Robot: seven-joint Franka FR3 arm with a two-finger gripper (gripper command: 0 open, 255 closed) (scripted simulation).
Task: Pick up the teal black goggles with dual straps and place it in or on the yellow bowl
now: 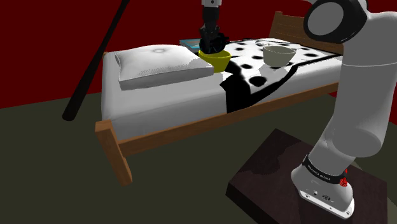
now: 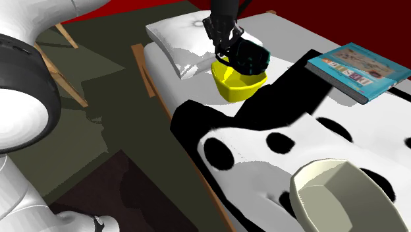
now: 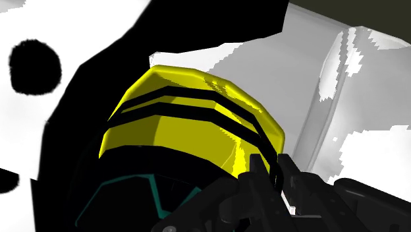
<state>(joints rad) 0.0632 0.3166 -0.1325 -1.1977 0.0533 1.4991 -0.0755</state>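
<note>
The goggles [image 2: 251, 58] are black with teal trim and hang just over the yellow bowl [image 2: 237, 89] on the bed. My gripper [image 2: 230, 43] comes down from above and is shut on them at their pillow-side end. In the shoulder view the gripper [image 1: 210, 33] and goggles [image 1: 217, 46] sit right above the bowl [image 1: 219, 62]. In the wrist view the two black straps [image 3: 197, 105] cross the bowl's [image 3: 197, 135] yellow inside. There the goggles' teal-edged body [image 3: 125, 204] lies low beside my gripper [image 3: 271, 173], whose fingers are closed together.
A white pillow [image 1: 156, 63] lies beside the bowl. A teal book [image 2: 359, 69] rests behind it and a cream bowl [image 1: 278, 55] stands on the black-spotted blanket [image 2: 263, 142]. The wooden bed frame [image 1: 114, 149] edges the mattress. A black pole [image 1: 95, 60] leans at the shoulder view's left.
</note>
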